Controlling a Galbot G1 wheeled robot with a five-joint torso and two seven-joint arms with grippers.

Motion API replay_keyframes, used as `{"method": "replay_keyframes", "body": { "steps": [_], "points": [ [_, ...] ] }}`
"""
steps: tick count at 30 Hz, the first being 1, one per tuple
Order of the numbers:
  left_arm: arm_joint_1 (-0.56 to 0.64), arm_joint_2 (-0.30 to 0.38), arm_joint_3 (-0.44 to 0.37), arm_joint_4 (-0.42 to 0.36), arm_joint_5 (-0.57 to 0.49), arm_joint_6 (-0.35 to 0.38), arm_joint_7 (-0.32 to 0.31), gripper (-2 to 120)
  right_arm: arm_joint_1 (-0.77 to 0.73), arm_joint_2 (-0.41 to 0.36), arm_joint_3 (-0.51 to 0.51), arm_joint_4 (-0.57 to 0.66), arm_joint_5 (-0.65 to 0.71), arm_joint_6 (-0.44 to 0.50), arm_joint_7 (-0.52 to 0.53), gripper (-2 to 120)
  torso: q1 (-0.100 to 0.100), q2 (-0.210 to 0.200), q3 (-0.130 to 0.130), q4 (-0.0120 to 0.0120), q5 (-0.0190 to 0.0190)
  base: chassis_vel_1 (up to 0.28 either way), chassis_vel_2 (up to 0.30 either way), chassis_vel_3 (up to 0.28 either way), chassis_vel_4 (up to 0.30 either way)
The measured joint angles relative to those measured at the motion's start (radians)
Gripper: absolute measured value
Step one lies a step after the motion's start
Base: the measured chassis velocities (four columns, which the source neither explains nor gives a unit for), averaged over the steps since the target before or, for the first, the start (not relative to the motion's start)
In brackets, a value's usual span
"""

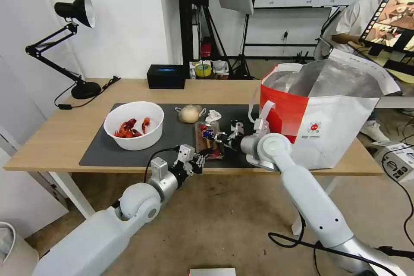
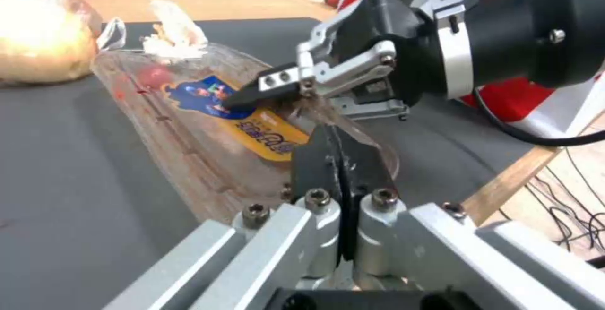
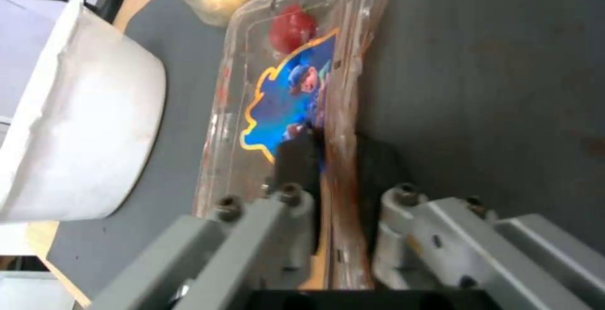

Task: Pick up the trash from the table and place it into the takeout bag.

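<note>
The clear tray (image 1: 203,139) with food scraps lies on the dark mat (image 1: 101,152) near the table's (image 1: 47,142) front edge. My left gripper (image 1: 198,160) is shut on the tray's (image 2: 189,125) near end. My right gripper (image 1: 218,138) comes in from the right and is shut across the tray's (image 3: 283,97) long edge, one finger (image 2: 268,85) on the lid. The white bowl (image 1: 134,126) of red shells sits to the left. The knotted bag (image 1: 189,113) and the tissue (image 1: 213,116) lie behind the tray. The takeout bag (image 1: 332,116) stands open at the table's right end.
A black desk lamp (image 1: 73,13) and a black box (image 1: 166,76) stand along the table's back edge. A person sits at a screen behind the bag. Cables (image 1: 405,207) trail on the floor to the right.
</note>
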Motion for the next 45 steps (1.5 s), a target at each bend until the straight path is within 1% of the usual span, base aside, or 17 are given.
{"method": "replay_keyframes", "body": {
  "steps": [1, 4, 9, 11, 14, 15, 18, 22, 25, 27, 28, 29, 34, 35, 39, 41, 45],
  "points": [
    [0.010, 0.000, -0.010, -0.005, 0.001, 0.000, 0.000, 0, -0.001, 0.000, 0.003, 0.002, 0.000, 0.001, -0.006, 2, 0.000, 0.000, 0.000, 0.0001, 0.0000, 0.000, 0.000, 0.000, 0.000],
    [0.026, 0.005, -0.032, -0.018, 0.001, -0.002, 0.000, 0, -0.002, 0.000, 0.009, 0.004, 0.000, 0.004, -0.017, 0, 0.000, 0.000, 0.000, 0.0000, -0.0001, 0.000, 0.000, 0.000, 0.000],
    [0.118, 0.038, -0.147, -0.086, 0.001, -0.005, 0.002, 2, -0.005, 0.005, 0.018, 0.018, -0.002, 0.025, -0.054, 0, 0.000, 0.000, 0.000, 0.0000, -0.0003, 0.000, 0.000, 0.000, 0.000],
    [0.150, 0.046, -0.183, -0.105, 0.001, -0.006, 0.002, 7, -0.008, 0.007, 0.021, 0.024, -0.003, 0.032, -0.064, 0, 0.000, 0.000, 0.000, 0.0001, -0.0002, 0.000, 0.000, 0.000, 0.000],
    [0.235, 0.065, -0.252, -0.153, 0.002, -0.024, 0.003, 21, -0.026, 0.006, 0.035, 0.058, -0.005, 0.049, -0.091, 0, 0.000, 0.000, 0.000, 0.0002, -0.0001, 0.000, 0.000, 0.000, 0.000],
    [0.235, 0.065, -0.252, -0.153, 0.002, -0.024, 0.003, 21, -0.026, 0.006, 0.035, 0.058, -0.005, 0.049, -0.091, 0, 0.000, 0.000, 0.000, 0.0002, -0.0001, 0.000, 0.000, 0.000, 0.000],
    [0.331, 0.058, -0.313, -0.190, 0.022, -0.047, 0.003, 38, -0.034, -0.007, 0.050, 0.124, -0.006, 0.066, -0.112, 0, 0.000, 0.000, 0.000, 0.0001, 0.0000, 0.000, 0.000, 0.000, 0.000],
    [0.376, 0.043, -0.342, -0.201, 0.036, -0.053, 0.003, 47, -0.037, -0.019, 0.061, 0.170, -0.006, 0.078, -0.132, 0, 0.000, 0.000, 0.000, 0.0002, -0.0001, 0.000, 0.000, 0.000, 0.000],
    [0.420, 0.026, -0.366, -0.209, 0.050, -0.065, 0.003, 59, -0.037, -0.041, 0.081, 0.228, -0.008, 0.097, -0.152, 0, 0.000, 0.000, 0.000, 0.0002, -0.0002, 0.000, 0.000, 0.000, 0.000],
    [0.426, 0.024, -0.370, -0.210, 0.052, -0.069, 0.003, 60, -0.037, -0.047, 0.085, 0.240, -0.008, 0.101, -0.155, 0, 0.000, 0.000, 0.000, 0.0002, -0.0001, 0.000, 0.000, 0.000, 0.000],
    [0.447, 0.019, -0.385, -0.212, 0.061, -0.076, 0.004, 72, -0.031, -0.067, 0.102, 0.285, -0.009, 0.130, -0.166, 0, 0.000, 0.000, 0.000, -0.0001, 0.0000, 0.000, 0.000, 0.000, 0.000],
    [0.456, 0.017, -0.392, -0.212, 0.065, -0.079, 0.004, 77, -0.026, -0.078, 0.112, 0.310, -0.006, 0.157, -0.167, 0, 0.000, 0.000, 0.000, -0.0001, 0.0000, 0.000, 0.000, 0.000, 0.000],
    [0.478, 0.013, -0.407, -0.216, 0.072, -0.083, 0.003, 89, -0.013, -0.101, 0.135, 0.360, 0.007, 0.233, -0.159, 0, 0.000, 0.000, 0.000, 0.0000, 0.0000, 0.000, 0.000, 0.000, 0.000],
    [0.492, 0.011, -0.413, -0.219, 0.079, -0.085, 0.002, 97, -0.005, -0.115, 0.148, 0.382, 0.010, 0.273, -0.147, 0, 0.000, 0.000, 0.000, 0.0000, 0.0000, 0.000, 0.000, 0.000, 0.000],
    [0.515, 0.001, -0.425, -0.222, 0.095, -0.086, 0.002, 100, 0.016, -0.151, 0.177, 0.421, -0.010, 0.370, -0.106, 0, 0.000, 0.000, 0.000, 0.0000, 0.0001, 0.000, 0.000, 0.000, 0.000],
    [0.531, -0.004, -0.430, -0.226, 0.099, -0.089, 0.001, 100, 0.024, -0.193, 0.207, 0.434, -0.081, 0.428, -0.068, 0, 0.000, 0.000, 0.000, 0.0000, 0.0001, 0.000, 0.000, 0.000, 0.000],
    [0.541, -0.003, -0.433, -0.228, 0.101, -0.110, 0.001, 100, 0.019, -0.243, 0.238, 0.420, -0.201, 0.454, -0.032, 0, 0.000, 0.000, 0.000, -0.0001, 0.0002, 0.000, 0.000, 0.000, 0.000]
  ]
}}
